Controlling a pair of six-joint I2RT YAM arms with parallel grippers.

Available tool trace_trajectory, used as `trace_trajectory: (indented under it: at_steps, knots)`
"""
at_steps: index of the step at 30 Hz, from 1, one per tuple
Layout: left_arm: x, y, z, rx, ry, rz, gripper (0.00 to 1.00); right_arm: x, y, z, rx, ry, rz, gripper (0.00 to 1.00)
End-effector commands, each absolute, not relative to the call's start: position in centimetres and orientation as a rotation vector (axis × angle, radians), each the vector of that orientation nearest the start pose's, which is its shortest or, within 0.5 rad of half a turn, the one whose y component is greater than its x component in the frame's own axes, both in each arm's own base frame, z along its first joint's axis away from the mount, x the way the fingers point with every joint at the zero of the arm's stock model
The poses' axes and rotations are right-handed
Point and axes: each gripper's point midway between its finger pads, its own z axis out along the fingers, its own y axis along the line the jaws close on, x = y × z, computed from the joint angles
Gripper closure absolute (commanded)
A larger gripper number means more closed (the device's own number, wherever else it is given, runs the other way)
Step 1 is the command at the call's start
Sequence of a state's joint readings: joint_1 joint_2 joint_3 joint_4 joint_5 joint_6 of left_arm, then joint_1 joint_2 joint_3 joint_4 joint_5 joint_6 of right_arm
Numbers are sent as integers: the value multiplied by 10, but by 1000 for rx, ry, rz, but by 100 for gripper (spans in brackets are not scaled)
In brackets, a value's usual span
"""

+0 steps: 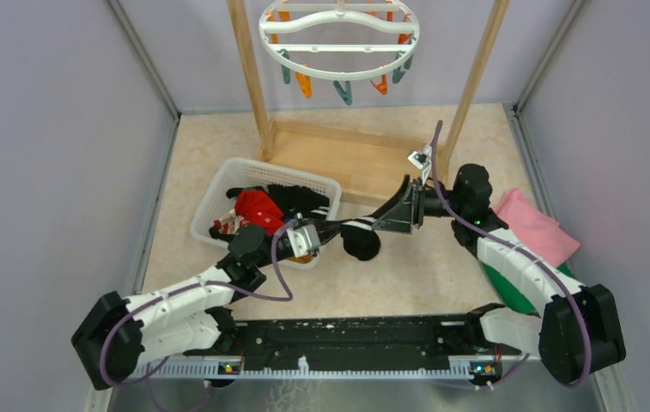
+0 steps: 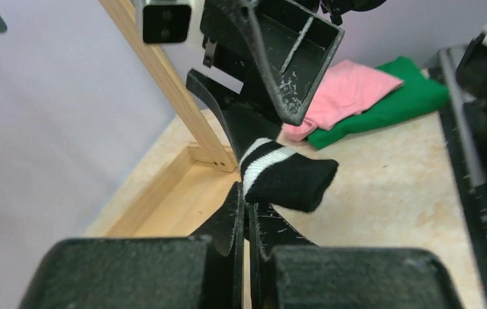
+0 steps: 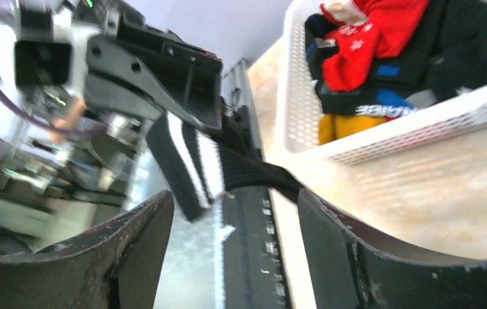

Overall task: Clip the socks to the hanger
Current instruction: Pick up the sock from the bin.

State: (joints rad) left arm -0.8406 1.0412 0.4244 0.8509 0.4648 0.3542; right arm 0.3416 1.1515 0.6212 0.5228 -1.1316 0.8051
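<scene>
Holding one end of the black sock with white stripes (image 2: 289,180), the left gripper (image 2: 246,205) has its jaws pressed together on the fabric, above the table (image 1: 390,279) between the two arms. The right gripper (image 3: 234,206) stands with jaws wide apart around the other end, not pinching it. Other socks (image 1: 257,209) lie in the white basket (image 1: 218,190); the hanger (image 1: 338,39) hangs far behind, between the wooden posts (image 1: 252,77).

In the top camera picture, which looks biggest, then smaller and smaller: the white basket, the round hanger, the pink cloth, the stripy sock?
Biggest: basket and hanger, which look about alike, so I can't rank them.
Next: pink cloth.
Smallest: stripy sock.
</scene>
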Motion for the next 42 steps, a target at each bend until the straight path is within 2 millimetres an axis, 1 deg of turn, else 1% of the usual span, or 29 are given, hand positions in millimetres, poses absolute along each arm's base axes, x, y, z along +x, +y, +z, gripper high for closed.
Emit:
trace_trajectory:
  at_steps: [1,4,6,8,11,14,16,19,22,24,29,31,36,39,42]
  knots:
    - [176,-303,261,903,1156,-977,100,184,235,267,-1029,1576,1481,28]
    - [167,-299,251,817,1300,-1107,100,172,222,258,-1280,1414,1211,25]
    - [162,-302,249,758,1382,-1208,100,174,216,256,-1348,1341,1075,21]
    - [161,-307,247,698,1470,-1294,100,173,214,257,-1405,1266,1008,21]
    - [168,-316,246,571,1595,-1396,100,168,215,265,-1466,1172,994,21]
    - [176,-324,248,445,1670,-1484,100,160,218,269,-1520,1090,994,21]
    - [180,-327,252,337,1699,-1552,100,160,220,264,-1543,1086,964,21]
    - [184,-329,257,229,1698,-1624,100,166,223,256,-1545,1100,895,21]
    - [188,-333,261,174,1708,-1667,100,170,226,256,-1536,1109,877,22]
    - [189,-338,262,175,1721,-1681,100,174,231,254,-1528,1117,867,22]
    - [190,-344,269,158,1699,-1737,100,180,242,239,-1518,1133,855,26]
    - [190,-345,269,159,1702,-1743,100,180,244,240,-1512,1136,853,30]
    - [189,-344,266,156,1708,-1752,100,184,247,253,-1457,1147,866,48]
    - [187,-344,264,163,1708,-1750,100,187,249,262,-1418,1162,886,64]
    - [187,-342,260,158,1716,-1741,100,181,251,266,-1415,1155,940,81]
